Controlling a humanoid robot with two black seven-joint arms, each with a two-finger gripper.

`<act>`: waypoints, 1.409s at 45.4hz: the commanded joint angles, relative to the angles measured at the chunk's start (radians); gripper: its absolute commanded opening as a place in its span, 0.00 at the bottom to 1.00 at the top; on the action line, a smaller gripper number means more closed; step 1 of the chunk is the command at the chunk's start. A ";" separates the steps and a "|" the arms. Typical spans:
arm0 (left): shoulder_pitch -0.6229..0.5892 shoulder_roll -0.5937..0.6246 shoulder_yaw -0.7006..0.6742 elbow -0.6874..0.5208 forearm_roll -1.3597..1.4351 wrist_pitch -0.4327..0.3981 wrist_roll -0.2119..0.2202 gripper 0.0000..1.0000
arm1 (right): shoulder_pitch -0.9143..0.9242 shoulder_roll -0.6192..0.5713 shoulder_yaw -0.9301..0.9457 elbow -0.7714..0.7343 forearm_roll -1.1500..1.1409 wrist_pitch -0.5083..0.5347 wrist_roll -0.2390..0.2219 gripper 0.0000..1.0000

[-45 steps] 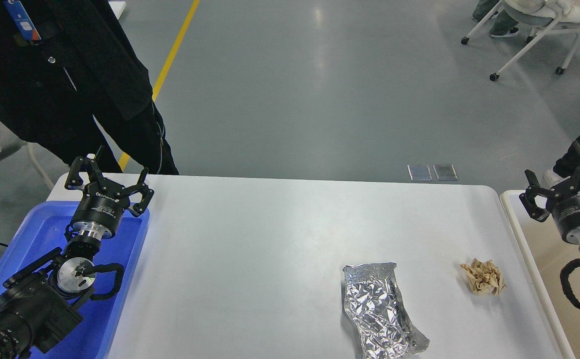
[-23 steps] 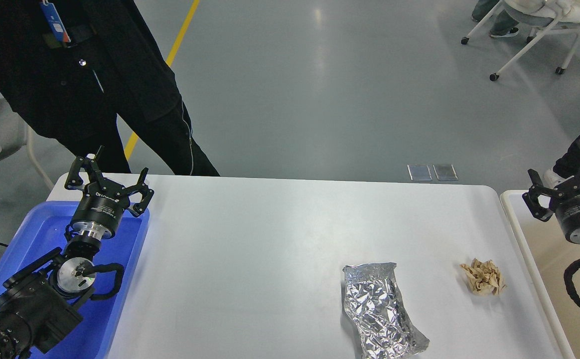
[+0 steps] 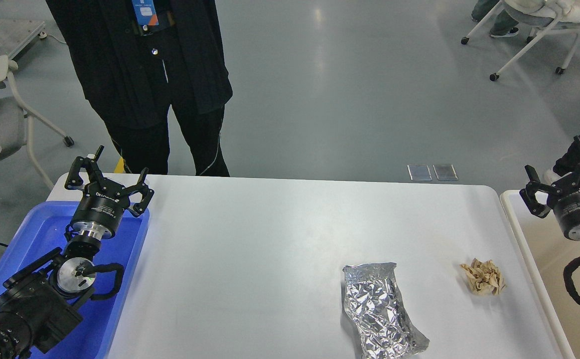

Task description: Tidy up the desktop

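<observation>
The white desktop (image 3: 270, 249) fills the middle of the head view. A crumpled silver foil packet (image 3: 380, 310) lies on it at the lower right. A small crumpled brown paper wad (image 3: 483, 276) lies to the right of the foil. My left gripper (image 3: 108, 180) is open and empty, held above the far end of the blue tray (image 3: 36, 239) at the left. My right gripper (image 3: 559, 174) is open and empty, held above the cream-white bin (image 3: 544, 264) at the right edge, apart from the paper wad.
A person in black (image 3: 155, 85) stands just behind the desktop's far left edge. White rolling chairs (image 3: 529, 35) stand on the grey floor at the far right and far left. Cables hang at the left edge.
The person in black has walked right along the far edge of the desktop. My right gripper has shifted slightly. The left arm, the foil and the paper wad have not moved.
</observation>
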 commanded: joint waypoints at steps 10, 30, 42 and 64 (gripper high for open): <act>0.000 0.000 0.000 0.002 0.000 0.000 0.000 1.00 | 0.013 -0.004 -0.009 -0.023 0.000 -0.040 0.000 1.00; 0.000 0.000 0.000 0.000 0.000 0.000 0.000 1.00 | 0.096 -0.094 -0.154 -0.020 -0.017 -0.070 -0.002 1.00; 0.000 0.000 0.000 0.000 0.000 0.000 0.000 1.00 | 0.307 -0.208 -0.554 -0.011 -0.072 -0.099 -0.002 1.00; 0.000 0.000 0.000 0.000 0.000 0.001 0.000 1.00 | 0.847 -0.270 -1.380 0.000 -0.288 -0.143 0.000 1.00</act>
